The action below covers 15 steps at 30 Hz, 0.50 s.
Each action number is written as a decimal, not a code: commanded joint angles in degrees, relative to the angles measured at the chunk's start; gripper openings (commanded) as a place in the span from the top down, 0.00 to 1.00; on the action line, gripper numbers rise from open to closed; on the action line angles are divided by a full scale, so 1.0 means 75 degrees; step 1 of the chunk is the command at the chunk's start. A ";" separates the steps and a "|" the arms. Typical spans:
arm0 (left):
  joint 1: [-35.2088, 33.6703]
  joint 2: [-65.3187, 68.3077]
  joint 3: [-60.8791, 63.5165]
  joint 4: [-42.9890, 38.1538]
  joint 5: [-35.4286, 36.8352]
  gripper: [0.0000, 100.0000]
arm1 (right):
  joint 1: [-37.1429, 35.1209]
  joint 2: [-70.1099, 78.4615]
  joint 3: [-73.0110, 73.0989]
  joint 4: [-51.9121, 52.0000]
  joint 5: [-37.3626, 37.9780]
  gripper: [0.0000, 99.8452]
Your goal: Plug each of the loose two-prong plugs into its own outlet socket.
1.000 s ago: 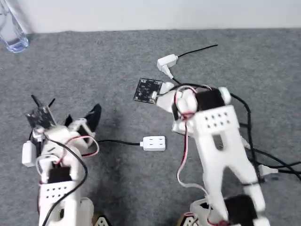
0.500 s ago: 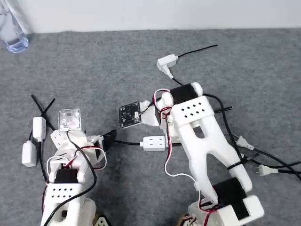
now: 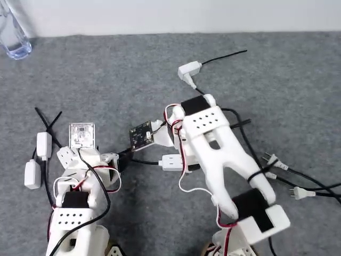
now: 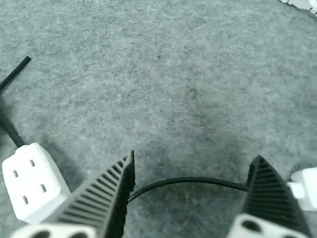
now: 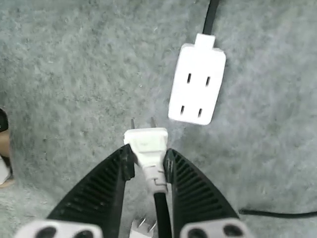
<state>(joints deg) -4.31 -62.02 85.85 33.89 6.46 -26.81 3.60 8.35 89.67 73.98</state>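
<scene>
Near table ctr in the high view, the white outlet socket [image 3: 171, 161] lies flat on the grey carpet [image 3: 106, 80]. Its black cord [image 3: 144, 161] runs off toward 9 o'clock. The right arm [image 3: 213, 138] stretches over the socket from abt 5 o'clock, w/ its wrist above the socket's 3 o'clock side.

The right gripper [image 5: 147, 152] is clamped on a white two-prong plug [image 5: 146, 140]. Its fingers pinch the plug body on both sides, and the plug's lead trails back btwn them. The prongs are bare and in no slot. They sit just beside one end of the socket, close but not touching. The socket's two pairs of slots are in plain sight.

The left arm [image 3: 74, 202] sits at abt 8 o'clock from the socket. The left gripper [image 4: 193, 158] is spread wide and grips nothing. It hangs over the carpet w/ the black cord curving across under the gap. A second socket block [image 4: 29, 181], white w/ its own dark lead, lies just outside one finger.

At abt 12 o'clock from the socket, well apart, lies an angled white plug [image 3: 189, 71] w/ its thin lead heading to 2 o'clock. A small plug [image 3: 272, 159] lies at 3 o'clock and an outer plug [image 3: 297, 193] at abt 4 o'clock, both on dark leads. Two white blocks, an upper block [image 3: 43, 144] and a lower block [image 3: 32, 173], lie at 9 o'clock. A clear glass [image 3: 13, 37] stands in the 10 o'clock corner.
</scene>
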 commanded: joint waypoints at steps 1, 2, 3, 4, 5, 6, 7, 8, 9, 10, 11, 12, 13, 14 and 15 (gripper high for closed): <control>0.0059 -0.0094 -0.0029 -0.0199 -0.0070 0.66 | -0.0100 0.0041 -0.0457 -0.0334 0.0047 0.99; 0.0082 -0.0094 -0.0029 -0.0199 -0.0070 0.66 | -0.0100 0.0041 -0.0457 -0.0428 -0.0047 0.99; 0.0141 -0.0094 -0.0018 -0.0199 -0.0082 0.66 | -0.0088 0.0041 -0.0469 -0.0510 -0.0105 0.99; 0.0199 -0.0094 -0.0018 -0.0199 -0.0082 0.66 | -0.0076 0.0029 -0.0504 -0.0522 -0.0129 0.99; 0.0211 -0.0094 -0.0018 -0.0199 -0.0082 0.66 | -0.0076 0.0041 -0.0621 -0.0475 -0.0141 0.99; 0.0211 -0.0094 -0.0018 -0.0199 -0.0082 0.66 | -0.0064 0.0064 -0.0750 -0.0393 -0.0141 0.99; 0.0211 -0.0094 -0.0018 -0.0199 -0.0082 0.66 | -0.0076 0.0088 -0.0903 -0.0299 -0.0141 0.99; 0.0211 -0.0094 -0.0018 -0.0199 -0.0082 0.66 | -0.0088 0.0100 -0.1032 -0.0229 -0.0141 0.99; 0.0211 -0.0094 -0.0018 -0.0199 -0.0082 0.66 | -0.0088 0.0100 -0.1125 -0.0205 -0.0141 0.99; 0.0211 -0.0094 -0.0018 -0.0199 -0.0082 0.66 | -0.0088 0.0111 -0.1184 -0.0205 -0.0141 0.99; 0.0211 -0.0094 -0.0018 -0.0199 -0.0082 0.66 | -0.0088 0.0111 -0.1184 -0.0240 -0.0141 0.99; 0.0211 -0.0094 -0.0018 -0.0199 -0.0082 0.66 | -0.0088 0.0123 -0.1184 -0.0240 -0.0141 0.99; 0.0211 -0.0094 -0.0018 -0.0199 -0.0082 0.66 | -0.0076 0.0135 -0.1149 -0.0252 -0.0141 0.99; 0.0211 -0.0094 -0.0018 -0.0199 -0.0082 0.66 | -0.0053 0.0193 -0.1137 -0.0252 -0.0129 0.99; 0.0211 -0.0094 -0.0018 -0.0199 -0.0082 0.66 | -0.0041 0.0287 -0.1137 -0.0252 -0.0129 0.99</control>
<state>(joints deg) -2.99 -62.02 86.20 33.89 6.29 -27.52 5.36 2.55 87.38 73.45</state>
